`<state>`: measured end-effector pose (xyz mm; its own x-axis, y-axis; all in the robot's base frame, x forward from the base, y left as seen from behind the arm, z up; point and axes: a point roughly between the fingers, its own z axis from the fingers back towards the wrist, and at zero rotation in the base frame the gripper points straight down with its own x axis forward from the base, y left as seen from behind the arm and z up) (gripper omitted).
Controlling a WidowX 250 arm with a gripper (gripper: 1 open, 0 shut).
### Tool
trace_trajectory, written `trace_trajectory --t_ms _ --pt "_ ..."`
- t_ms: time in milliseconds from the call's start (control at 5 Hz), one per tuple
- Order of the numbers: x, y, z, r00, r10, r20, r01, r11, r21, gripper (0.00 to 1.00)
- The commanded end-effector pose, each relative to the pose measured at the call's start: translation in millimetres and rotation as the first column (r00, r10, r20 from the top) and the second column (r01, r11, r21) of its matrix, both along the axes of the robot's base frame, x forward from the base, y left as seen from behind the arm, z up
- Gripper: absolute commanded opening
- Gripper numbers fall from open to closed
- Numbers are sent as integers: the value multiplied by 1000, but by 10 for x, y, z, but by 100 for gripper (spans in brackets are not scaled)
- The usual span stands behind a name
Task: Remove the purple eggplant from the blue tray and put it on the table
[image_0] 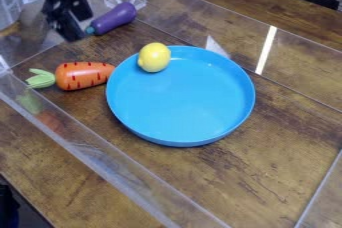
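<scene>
Only one view, from above the desk [287, 172]. Purple eggplant [115, 16] lies on the wood at top left, well apart from the blue tray [201, 112], so I judge the task basically done; next move is just to back off w/o nudging it. My hand [70, 27] hangs just left of the eggplant, pointing steeply down, wide open, holding nothing.

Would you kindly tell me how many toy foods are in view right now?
3: the eggplant on the table beside the gripper, the carrot left of the tray, and the yellow lemon in the tray.
</scene>
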<state>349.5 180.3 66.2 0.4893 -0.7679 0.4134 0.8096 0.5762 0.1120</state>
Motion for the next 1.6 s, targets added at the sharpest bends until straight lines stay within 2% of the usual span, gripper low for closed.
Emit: trace_trajectory --t_ms 0,200,400,600,800,1200,1400 --pt "-118 211 347 998 61 28 -62 998 27 100" --pt "-185 160 461 996 91 14 -92 996 16 100" --pt "-231 86 533 998 62 5 -62 998 8 100" --pt "-259 73 533 1000 23 11 -22 1000 -3 0" --pt "-331 90 551 1000 -16 6 17 999 -27 100" --pt "-313 -65 711 1000 8 -2 -8 998 -57 100" --pt "-308 -42 727 1000 22 -6 -23 998 -67 100"
